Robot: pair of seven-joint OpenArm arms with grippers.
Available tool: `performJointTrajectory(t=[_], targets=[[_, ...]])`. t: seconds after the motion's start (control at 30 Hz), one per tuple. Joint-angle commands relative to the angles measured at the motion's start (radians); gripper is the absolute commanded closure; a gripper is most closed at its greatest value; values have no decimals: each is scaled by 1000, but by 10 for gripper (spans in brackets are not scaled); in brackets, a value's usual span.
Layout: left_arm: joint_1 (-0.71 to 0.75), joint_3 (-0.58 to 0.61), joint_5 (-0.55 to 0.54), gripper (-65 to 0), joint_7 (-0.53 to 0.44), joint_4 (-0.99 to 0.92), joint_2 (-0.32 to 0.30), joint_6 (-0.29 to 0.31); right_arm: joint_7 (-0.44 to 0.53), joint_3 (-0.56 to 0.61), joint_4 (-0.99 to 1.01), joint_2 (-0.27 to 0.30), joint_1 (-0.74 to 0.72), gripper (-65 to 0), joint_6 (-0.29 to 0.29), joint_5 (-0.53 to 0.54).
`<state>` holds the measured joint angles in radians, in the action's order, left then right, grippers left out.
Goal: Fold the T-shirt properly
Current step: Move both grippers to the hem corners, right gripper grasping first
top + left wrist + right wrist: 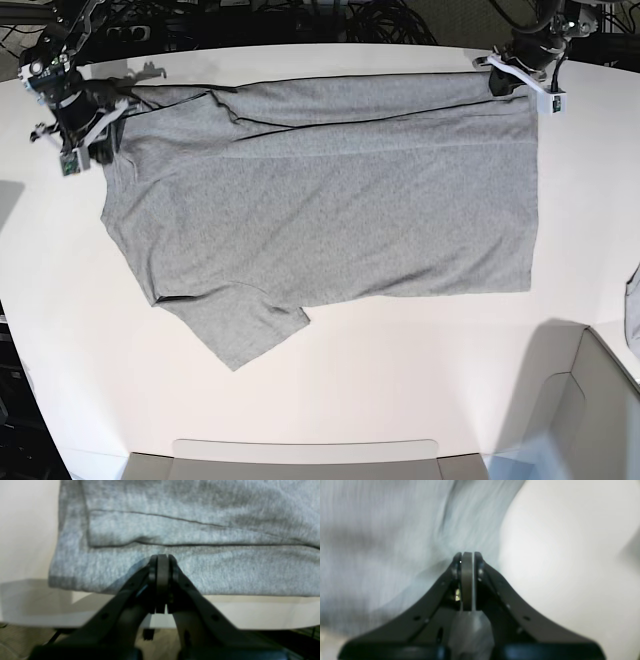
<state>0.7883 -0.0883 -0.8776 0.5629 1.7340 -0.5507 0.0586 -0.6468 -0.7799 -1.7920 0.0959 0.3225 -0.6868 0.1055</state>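
Beside the T-shirt (330, 210), which is spread flat on the white table (400, 390), a grey fabric sliver (633, 315) is seen. Both the left gripper (162, 557) and right gripper (467, 555) are pressed closed at shirt edges.

The T-shirt (330, 210) lies spread on the surface (400, 370), its far strip folded over onto itself, with the right gripper (82, 150) at its far-left corner and the left gripper (522, 82) at its far-right corner.
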Motion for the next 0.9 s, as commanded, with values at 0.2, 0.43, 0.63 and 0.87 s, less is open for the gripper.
performJointTrajectory(t=[0.2, 0.43, 0.63, 0.87], targets=[[38, -110, 22, 0, 35, 106, -10, -18, 20, 7, -91, 0, -78, -26, -11, 15], [-20, -153, 19, 0, 46, 171, -12, -18, 18, 145, 24, 43, -233, -26, -7, -31], [-157, -153, 19, 0, 251, 205, -7, -18, 18, 256, 338, 25, -510, -26, -6, -252], [-260, -202, 24, 0, 429, 205, 77, -18, 23, 254, 785, 25, -771, -26, -4, -412]])
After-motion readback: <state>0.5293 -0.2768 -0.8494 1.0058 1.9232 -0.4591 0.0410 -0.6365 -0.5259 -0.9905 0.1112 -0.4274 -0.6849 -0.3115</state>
